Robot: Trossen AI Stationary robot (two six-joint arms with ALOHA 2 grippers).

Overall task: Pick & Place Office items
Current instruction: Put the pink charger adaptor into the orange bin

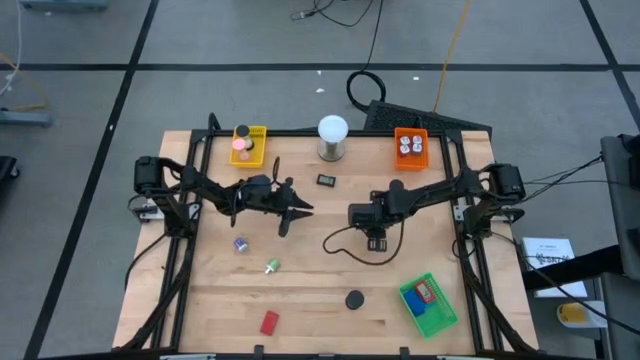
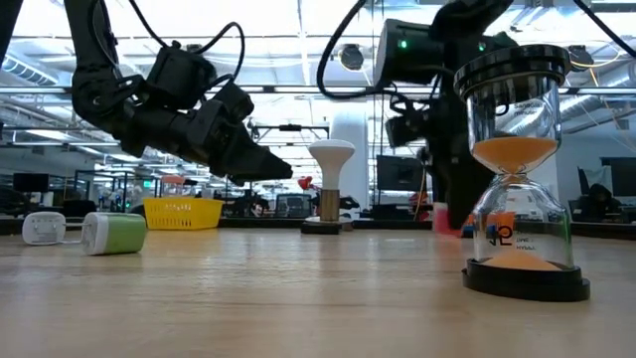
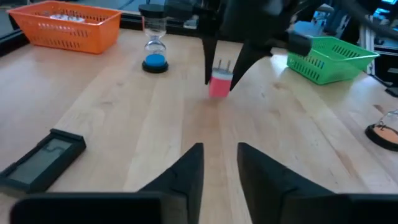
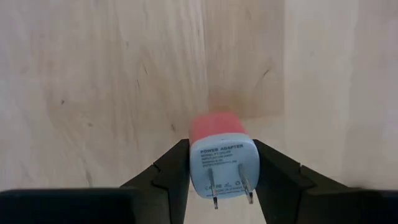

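Note:
My right gripper points down over the table's middle, shut on a small power adapter with a pink body and a white face bearing two prongs. My left gripper hovers to its left, pointing toward it. Its fingers stand apart with nothing between them. Loose office items lie on the wood: a purple-white bit, a green-white bit, a red block and a flat black device. My right gripper pinches the adapter's two opposite sides between its two fingers. They come from above, pointing down. The prongs point up toward the wrist and the pink end points down. Whether it touches the wood, I cannot tell.
A yellow tray, a white ball lamp and an orange tray line the far edge. A green tray sits near right. An orange-sand hourglass stands near the front, and a blue-sand one behind the right arm.

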